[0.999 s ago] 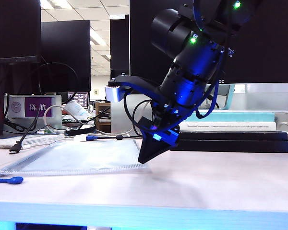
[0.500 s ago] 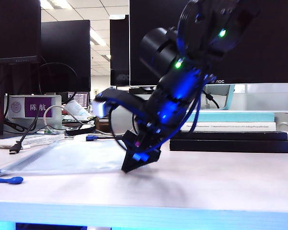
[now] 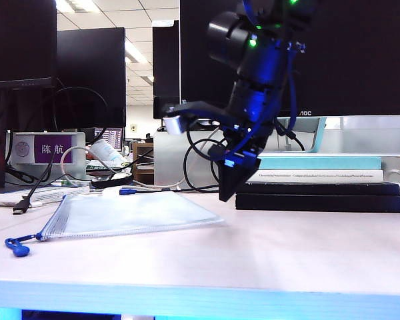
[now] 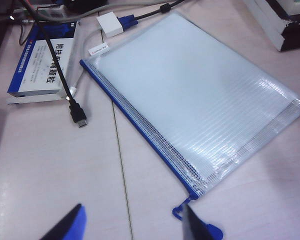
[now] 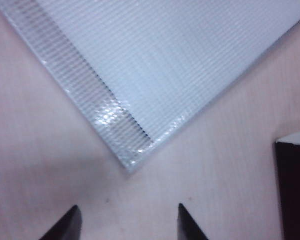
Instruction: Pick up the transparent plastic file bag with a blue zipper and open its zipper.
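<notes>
While both end effectors gape — placard (image 3: pixel 47 148) reads 陈航.

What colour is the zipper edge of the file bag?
Bright blue, running along one long side of the file bag; the zipper shows best in the left wrist view.

Low table-edge camera; both wrist cameras overlook the file bag (image 4: pixel 190 95).

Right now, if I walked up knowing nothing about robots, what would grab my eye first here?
Probably the big black arm lit blue, its right gripper hanging open just above the table, past the far corner of the transparent plastic file bag. That bag lies flat on the pale table, its blue zipper along one long edge. The left gripper hovers open near the zipper's cord pull; stacked books sit behind.
</notes>
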Motion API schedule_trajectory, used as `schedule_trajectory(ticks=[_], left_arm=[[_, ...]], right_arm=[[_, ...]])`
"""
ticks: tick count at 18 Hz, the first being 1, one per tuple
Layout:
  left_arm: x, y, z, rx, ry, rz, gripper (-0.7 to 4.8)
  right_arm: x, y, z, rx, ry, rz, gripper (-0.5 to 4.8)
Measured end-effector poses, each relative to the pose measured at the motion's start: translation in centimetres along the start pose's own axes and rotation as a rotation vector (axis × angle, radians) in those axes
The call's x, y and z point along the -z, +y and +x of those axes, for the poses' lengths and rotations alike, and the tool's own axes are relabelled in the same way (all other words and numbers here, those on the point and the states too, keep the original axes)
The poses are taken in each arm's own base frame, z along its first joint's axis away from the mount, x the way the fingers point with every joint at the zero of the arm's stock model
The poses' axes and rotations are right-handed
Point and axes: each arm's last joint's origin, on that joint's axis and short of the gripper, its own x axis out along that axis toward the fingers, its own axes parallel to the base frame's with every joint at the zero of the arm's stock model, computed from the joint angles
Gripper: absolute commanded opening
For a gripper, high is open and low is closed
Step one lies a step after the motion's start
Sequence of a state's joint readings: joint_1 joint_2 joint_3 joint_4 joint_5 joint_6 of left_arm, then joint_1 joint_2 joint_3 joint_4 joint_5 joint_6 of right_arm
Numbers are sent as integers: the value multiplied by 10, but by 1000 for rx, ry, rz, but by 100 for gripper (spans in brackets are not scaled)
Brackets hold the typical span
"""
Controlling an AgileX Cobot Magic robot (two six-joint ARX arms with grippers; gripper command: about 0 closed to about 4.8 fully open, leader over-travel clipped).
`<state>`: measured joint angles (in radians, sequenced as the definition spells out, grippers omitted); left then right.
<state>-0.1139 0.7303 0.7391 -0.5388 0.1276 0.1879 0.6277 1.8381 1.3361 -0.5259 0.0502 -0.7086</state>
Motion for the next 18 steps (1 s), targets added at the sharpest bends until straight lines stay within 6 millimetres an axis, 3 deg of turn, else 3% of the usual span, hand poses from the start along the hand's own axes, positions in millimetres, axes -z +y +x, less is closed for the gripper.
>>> schedule_trajectory(ticks=[2, 8, 9, 10, 15, 18], left_arm=[[0, 0, 0, -7, -2, 0, 259], [0, 1, 0, -18, -1, -1, 253], [0, 1, 0, -19, -1, -1, 253], [0, 1, 0, -20, -1, -1, 253], [0, 1, 0, -20, -1, -1, 253], [0, 1, 0, -20, -1, -1, 253]], right_arm=[[9, 6, 36, -113, 31, -24, 234], [1, -2, 53, -45, -45, -45, 233], [1, -3, 55, -36, -50, -55, 67], [1, -4, 62, -19, -47, -57, -23], [0, -9, 81, 98, -14, -73, -7], [0, -11, 80, 134, 3, -70, -7]])
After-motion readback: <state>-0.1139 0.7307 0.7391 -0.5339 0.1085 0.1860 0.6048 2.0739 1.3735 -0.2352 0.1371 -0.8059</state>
